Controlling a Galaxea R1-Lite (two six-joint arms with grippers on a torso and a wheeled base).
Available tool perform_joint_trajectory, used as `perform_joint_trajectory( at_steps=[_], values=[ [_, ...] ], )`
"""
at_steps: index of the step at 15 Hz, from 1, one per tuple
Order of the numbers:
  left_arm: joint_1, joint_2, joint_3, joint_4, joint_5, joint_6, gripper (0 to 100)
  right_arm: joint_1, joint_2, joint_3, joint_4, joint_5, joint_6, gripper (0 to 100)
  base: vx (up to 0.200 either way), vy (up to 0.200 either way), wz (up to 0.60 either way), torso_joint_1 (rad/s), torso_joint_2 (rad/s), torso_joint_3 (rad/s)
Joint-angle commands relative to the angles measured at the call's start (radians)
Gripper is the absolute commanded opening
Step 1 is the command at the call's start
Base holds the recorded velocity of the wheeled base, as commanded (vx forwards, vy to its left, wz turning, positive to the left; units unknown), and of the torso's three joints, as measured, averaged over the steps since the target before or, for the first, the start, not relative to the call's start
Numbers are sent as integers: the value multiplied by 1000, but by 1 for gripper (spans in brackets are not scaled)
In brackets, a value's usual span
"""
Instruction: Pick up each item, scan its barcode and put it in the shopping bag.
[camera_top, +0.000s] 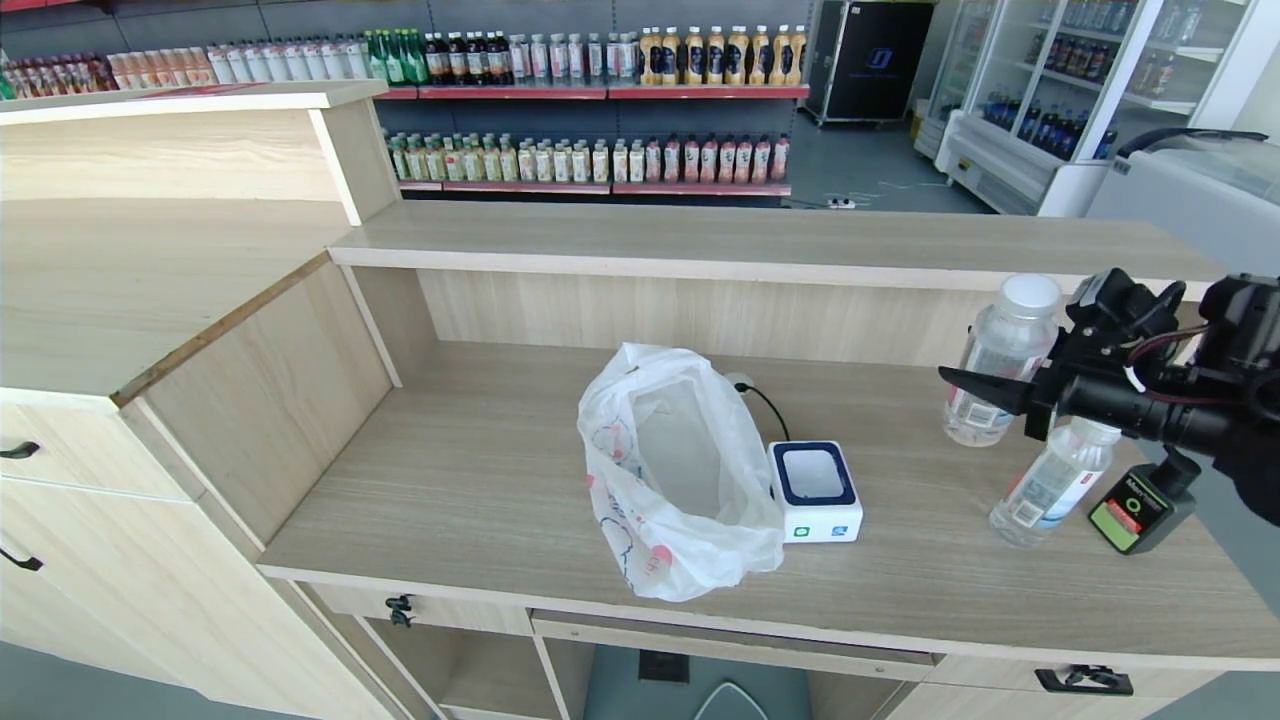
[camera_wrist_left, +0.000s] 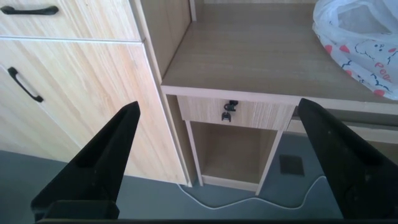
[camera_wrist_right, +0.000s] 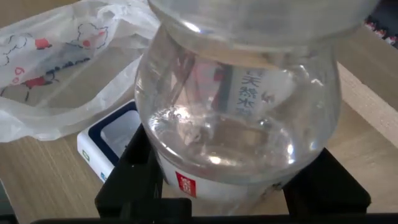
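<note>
Presently, rear water bottle (camera_top: 1000, 350), upright at the right of the counter (camera_top: 480, 480), is straddled by the right gripper (camera_top: 975, 385) (clamped or not cannot be told), scanner (camera_top: 815, 490) and bag (camera_top: 670, 470) lying leftward; left gripper (camera_wrist_left: 217, 106) is held spread, well apart.

left gripper (camera_wrist_left: 218, 103), fingers spread wide, hanging before the wooden counter (camera_wrist_left: 249, 56) — shopping bag (camera_wrist_left: 360, 43) lies on its top, a drawer (camera_wrist_left: 261, 115) just beneath the edge.

Place: shop.
Far: drink shelves (camera_top: 600, 92), glass-door coolers (camera_top: 1060, 90).
Near: checkout surface (camera_top: 480, 470), scanner box (camera_top: 815, 490).
</note>
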Motion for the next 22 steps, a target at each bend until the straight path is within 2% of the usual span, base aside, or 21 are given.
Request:
perform_joint_trajectory(
  at_steps=[1, 4, 8, 9, 12, 14, 16, 22],
  values=[
    [1, 0, 0, 0, 0, 0, 100, -32, -66, 6, 46, 2, -59, 0, 0, 0, 0, 0, 0, 0],
    [1, 0, 0, 0, 0, 0, 100, -44, -90, 12, 85, 7, -81, 0, 0, 0, 0, 0, 0, 0],
    [1, 0, 0, 0, 0, 0, 100, -90, -130, 21, 204, -1, -98, 0, 0, 0, 0, 0, 0, 0],
    [1, 0, 0, 0, 0, 0, 100, -93, -138, 26, 211, -40, -136, 0, 0, 0, 0, 0, 0, 0],
    [-1, 0, 0, 0, 0, 0, 100, -106, -161, 32, 250, -303, -168, 0, 0, 0, 400, -2, 2, 0],
    [1, 0, 0, 0, 0, 0, 100, -66, -161, 30, 250, -389, -130, 0, 0, 0, 600, -2, 2, 0],
    [1, 0, 0, 0, 0, 0, 100, -15, -145, 18, 256, -392, -94, 0, 0, 0, 0, 0, 0, 0],
    [1, 0, 0, 0, 0, 0, 100, 131, -56, 6, 202, -386, -98, 0, 0, 0, 0, 0, 0, 0]
  ],
)
